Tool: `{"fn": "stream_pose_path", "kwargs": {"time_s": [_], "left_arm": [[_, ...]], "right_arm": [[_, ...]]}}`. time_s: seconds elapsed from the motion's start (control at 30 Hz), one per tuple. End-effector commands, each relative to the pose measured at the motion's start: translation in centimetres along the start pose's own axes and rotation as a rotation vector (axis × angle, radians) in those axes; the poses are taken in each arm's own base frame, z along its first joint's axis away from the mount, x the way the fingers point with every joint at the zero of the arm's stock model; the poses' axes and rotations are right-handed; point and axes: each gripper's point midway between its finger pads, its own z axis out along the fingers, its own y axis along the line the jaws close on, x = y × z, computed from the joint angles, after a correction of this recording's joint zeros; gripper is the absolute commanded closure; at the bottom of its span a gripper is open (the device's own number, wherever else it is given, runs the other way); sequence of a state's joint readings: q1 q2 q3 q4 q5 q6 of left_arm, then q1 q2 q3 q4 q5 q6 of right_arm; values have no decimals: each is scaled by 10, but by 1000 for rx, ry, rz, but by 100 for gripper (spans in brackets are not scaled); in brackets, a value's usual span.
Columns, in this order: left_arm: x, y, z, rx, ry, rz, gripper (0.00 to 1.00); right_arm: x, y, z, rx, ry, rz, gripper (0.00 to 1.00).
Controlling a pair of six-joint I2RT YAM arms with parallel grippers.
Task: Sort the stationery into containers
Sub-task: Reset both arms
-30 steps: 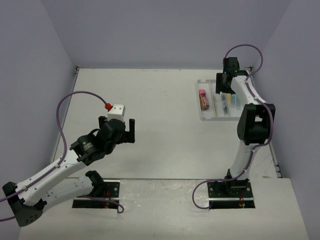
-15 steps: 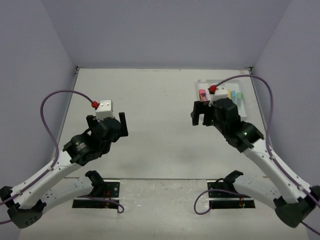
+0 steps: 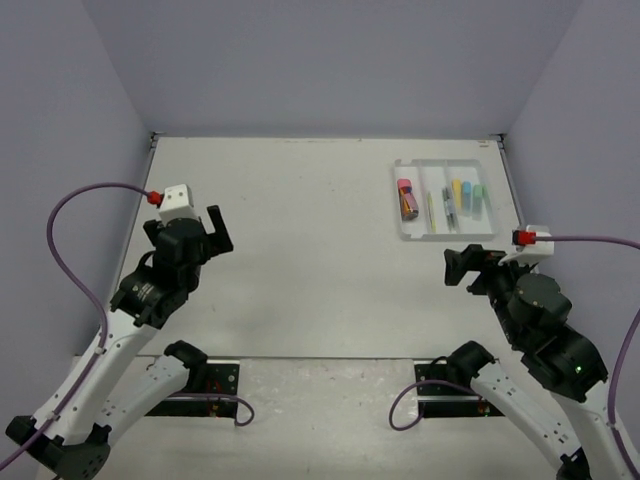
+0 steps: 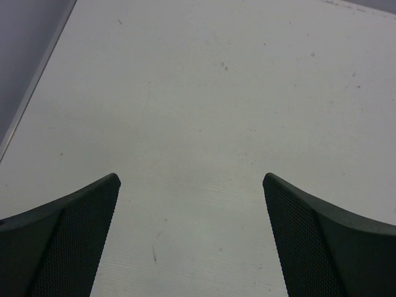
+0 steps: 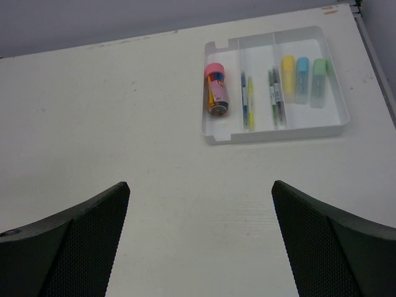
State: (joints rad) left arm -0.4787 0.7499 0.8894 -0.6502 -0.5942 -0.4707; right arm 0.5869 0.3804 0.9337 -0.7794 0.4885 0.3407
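White plastic tray (image 5: 272,133) lies toward one o'clock on the table (image 3: 300,250), and we find all the stationery in it: pink-capped tube (image 5: 216,91) in the nine o'clock compartment, thin pens (image 5: 249,105) in the middle, yellow, blue and green markers (image 5: 302,77) at three o'clock. We judge sorting finished, so the next move calls only for parking. Our left gripper (image 4: 190,177) and right gripper (image 5: 199,184) stand spread wide, holding and touching nothing
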Motion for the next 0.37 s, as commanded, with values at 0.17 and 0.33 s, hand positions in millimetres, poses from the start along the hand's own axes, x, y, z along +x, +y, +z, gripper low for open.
{"fn": "stream_pose_path", "kwargs": {"time_s": [0.17, 0.33], "left_arm": [[-2, 8, -2, -6, -47, 24, 0], [-3, 9, -4, 3, -65, 27, 0]], "right_arm": [[22, -8, 7, 59, 62, 3, 1], [27, -9, 10, 68, 65, 6, 1]]}}
